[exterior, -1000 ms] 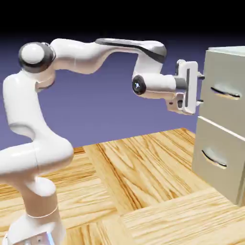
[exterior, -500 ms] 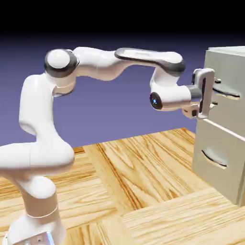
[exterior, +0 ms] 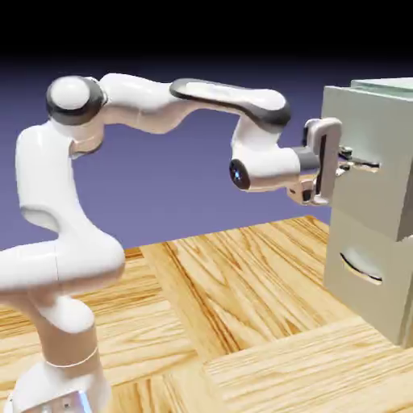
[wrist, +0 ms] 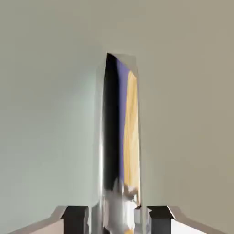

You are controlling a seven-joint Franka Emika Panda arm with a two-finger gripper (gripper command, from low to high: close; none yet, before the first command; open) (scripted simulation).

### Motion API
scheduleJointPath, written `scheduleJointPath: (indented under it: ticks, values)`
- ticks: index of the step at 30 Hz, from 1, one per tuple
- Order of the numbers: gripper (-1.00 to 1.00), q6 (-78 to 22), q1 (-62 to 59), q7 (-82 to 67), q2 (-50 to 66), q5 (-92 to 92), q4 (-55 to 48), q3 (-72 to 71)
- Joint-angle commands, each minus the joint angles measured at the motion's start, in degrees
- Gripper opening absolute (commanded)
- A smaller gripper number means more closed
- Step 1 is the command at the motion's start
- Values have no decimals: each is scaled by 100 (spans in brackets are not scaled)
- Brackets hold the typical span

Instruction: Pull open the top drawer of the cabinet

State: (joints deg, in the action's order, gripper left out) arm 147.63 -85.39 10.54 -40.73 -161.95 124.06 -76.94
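hand (exterior: 348,161) clamping curved mirror-bright handle (wrist: 119,137), top drawer (exterior: 359,173)

- cabinet (exterior: 367,202) cut off by the exterior view's right edge; its far side and back unseen
- top drawer (exterior: 363,137) handle (exterior: 359,164) mostly hidden behind the gripper (exterior: 348,159), only a short silver stub shows
- hand view: handle (wrist: 119,146) cut off at the bottom edge; drawer front (wrist: 45,114) fills the frame, edges not visible
- arm base (exterior: 56,395) cropped at the lower left corner
- worktop's near edge out of frame
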Motion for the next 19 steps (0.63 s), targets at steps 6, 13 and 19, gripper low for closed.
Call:
scheduleJointPath:
  ticks: [6,13,19]
  values:
    - [-100,-158,1246,218,-393,180,1039,1041]
    - [-100,-198,2699,647,-1200,561,2330,2177]
    - [100,-77,3401,887,-1695,836,2928,2667]
